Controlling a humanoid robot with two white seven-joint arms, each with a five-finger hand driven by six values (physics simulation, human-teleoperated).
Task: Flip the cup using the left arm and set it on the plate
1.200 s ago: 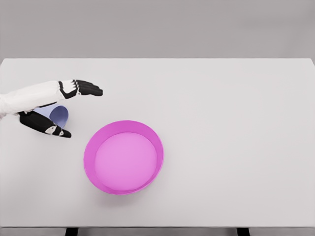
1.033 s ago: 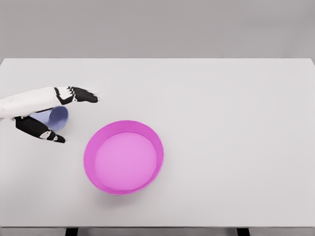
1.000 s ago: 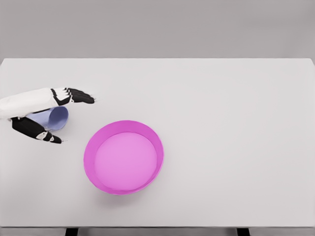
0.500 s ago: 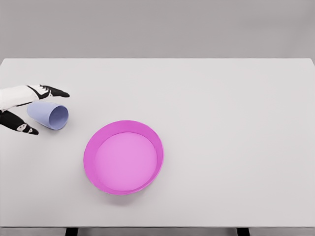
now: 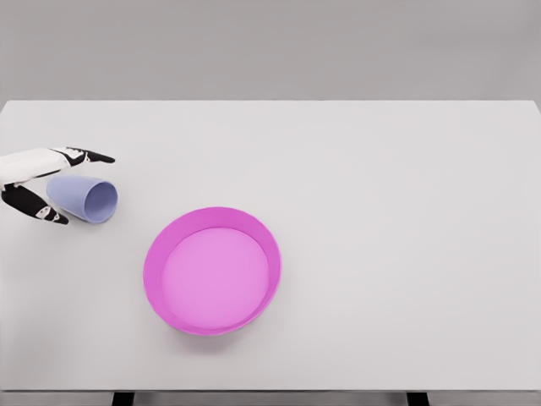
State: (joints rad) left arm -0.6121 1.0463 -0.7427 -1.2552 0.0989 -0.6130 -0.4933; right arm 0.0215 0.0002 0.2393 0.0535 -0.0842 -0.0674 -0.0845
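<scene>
White table (image 5: 406,211), with a toppled blue cup (image 5: 83,198) and pink plate (image 5: 212,271).

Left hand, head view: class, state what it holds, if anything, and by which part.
Nothing is held. The left hand is open, its fingers spread on either side of the closed end of the cup, which lies on its side on the table.

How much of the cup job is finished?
Nothing looks done yet. The blue cup lies on its side on the table, apart from the pink plate. The left hand is open around its base, not gripping. Grasping, flipping and placing remain.
</scene>
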